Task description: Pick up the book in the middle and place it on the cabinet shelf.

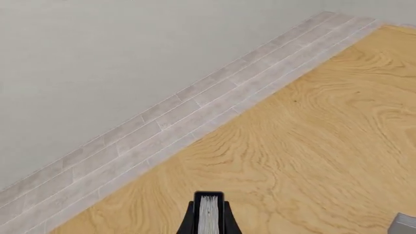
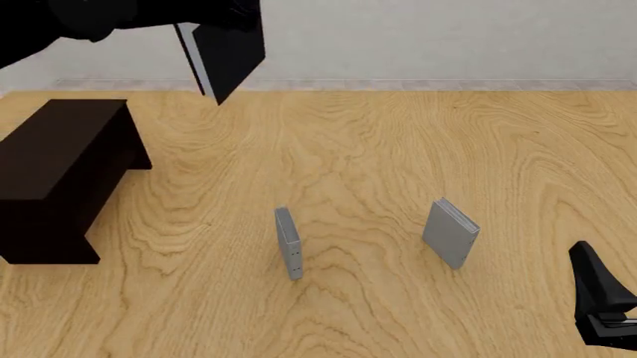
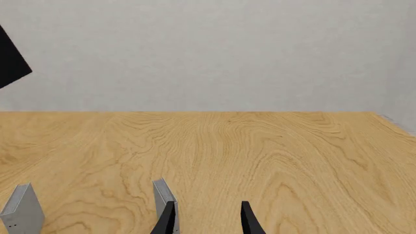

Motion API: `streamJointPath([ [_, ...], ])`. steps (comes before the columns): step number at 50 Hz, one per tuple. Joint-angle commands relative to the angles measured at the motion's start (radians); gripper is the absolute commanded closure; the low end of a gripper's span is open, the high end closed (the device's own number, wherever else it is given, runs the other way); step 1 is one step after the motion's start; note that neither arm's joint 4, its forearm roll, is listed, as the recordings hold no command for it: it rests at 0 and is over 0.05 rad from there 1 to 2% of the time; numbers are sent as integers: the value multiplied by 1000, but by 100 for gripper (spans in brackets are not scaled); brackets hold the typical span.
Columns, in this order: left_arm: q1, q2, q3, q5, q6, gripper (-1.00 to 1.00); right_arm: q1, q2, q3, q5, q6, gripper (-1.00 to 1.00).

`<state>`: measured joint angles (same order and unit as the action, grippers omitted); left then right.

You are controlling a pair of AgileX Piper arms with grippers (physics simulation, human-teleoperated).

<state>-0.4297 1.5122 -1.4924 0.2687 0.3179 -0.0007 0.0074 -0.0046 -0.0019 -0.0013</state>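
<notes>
The black book (image 2: 227,48) with white page edges hangs tilted in the air at the back left, above and just right of the far end of the dark cabinet (image 2: 60,149). My left gripper (image 2: 184,19) is shut on it. In the left wrist view the page edges (image 1: 208,214) show between the dark fingers (image 1: 187,223). A corner of the book shows in the right wrist view (image 3: 9,58). My right gripper (image 3: 206,222) is open and empty, low at the front right of the table (image 2: 602,298).
Two small grey books stand upright on the wooden table: one in the middle (image 2: 288,242), one to its right (image 2: 451,232). Both show in the right wrist view (image 3: 23,212) (image 3: 163,197). A pale wall runs behind the table's far edge.
</notes>
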Motion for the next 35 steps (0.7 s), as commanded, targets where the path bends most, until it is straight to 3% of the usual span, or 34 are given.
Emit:
streamJointPath([
  [1,67,-35,-18,7,32,100,0,0,0,0,0,-100],
  [8,81,-69,22,2,83,100,0,0,0,0,0,-100],
  [35,218,-143,97,-16,162,100,0,0,0,0,0,-100],
])
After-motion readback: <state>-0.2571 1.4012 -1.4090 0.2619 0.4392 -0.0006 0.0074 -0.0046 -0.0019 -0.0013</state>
